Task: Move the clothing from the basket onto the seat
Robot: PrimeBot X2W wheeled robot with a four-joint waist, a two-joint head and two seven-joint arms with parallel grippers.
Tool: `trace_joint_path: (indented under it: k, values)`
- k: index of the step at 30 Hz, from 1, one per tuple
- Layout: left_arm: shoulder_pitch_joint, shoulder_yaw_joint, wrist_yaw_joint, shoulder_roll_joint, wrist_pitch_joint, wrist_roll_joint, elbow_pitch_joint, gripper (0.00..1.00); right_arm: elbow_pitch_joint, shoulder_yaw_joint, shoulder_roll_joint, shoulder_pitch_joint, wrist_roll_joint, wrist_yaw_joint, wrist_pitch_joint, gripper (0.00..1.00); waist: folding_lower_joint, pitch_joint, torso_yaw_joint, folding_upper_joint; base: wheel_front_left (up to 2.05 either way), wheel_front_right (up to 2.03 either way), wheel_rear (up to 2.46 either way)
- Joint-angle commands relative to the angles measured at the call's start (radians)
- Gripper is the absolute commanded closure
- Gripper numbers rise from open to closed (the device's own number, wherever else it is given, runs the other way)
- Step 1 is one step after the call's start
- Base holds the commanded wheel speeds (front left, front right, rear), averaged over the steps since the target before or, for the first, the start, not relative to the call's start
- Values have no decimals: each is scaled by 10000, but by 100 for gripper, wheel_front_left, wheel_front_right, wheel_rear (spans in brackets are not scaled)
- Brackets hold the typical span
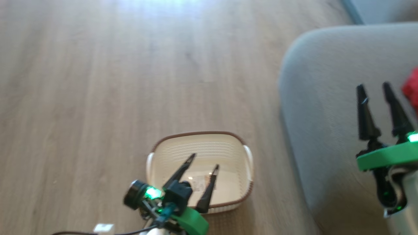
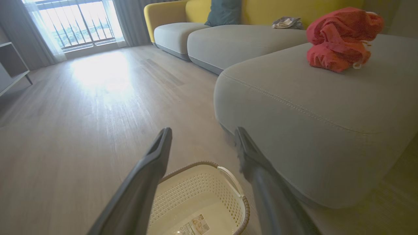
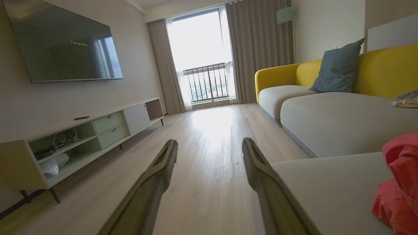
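Observation:
The cream basket with a brown rim stands on the wood floor, holding just a paper label. My left gripper hovers over it, open, with nothing between its fingers. The red clothing lies bunched on the grey seat, and a piece of it shows at the right edge of the head view. My right gripper is open above the seat, just left of the clothing, and holds nothing.
A yellow-backed sofa with a blue-grey cushion runs beyond the seat. A low TV cabinet and a wall screen stand on the left wall. Wood floor stretches left of the basket.

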Motion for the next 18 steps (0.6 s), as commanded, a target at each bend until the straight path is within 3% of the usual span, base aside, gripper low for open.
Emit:
trace_joint_path:
  k: [1, 10, 18]
  values:
    - [-113, 563, 104, -52, -49, 42, -427, 0, -363, 189, -43, -31, -3, -2, -60, 0, 1, -274, 966, 0, 0, 0, 0]
    - [689, 2192, 600, -21, -49, 194, -957, 0, -382, 458, 826, 813, -486, -2, -60, 0, 1, -463, 2222, 0, 0, 0, 0]
    - [1159, 2722, 1139, -57, -49, 308, -1282, 0, -293, 387, 1659, 1533, -964, -2, -60, 0, 1, -531, 2462, 0, 0, 0, 0]
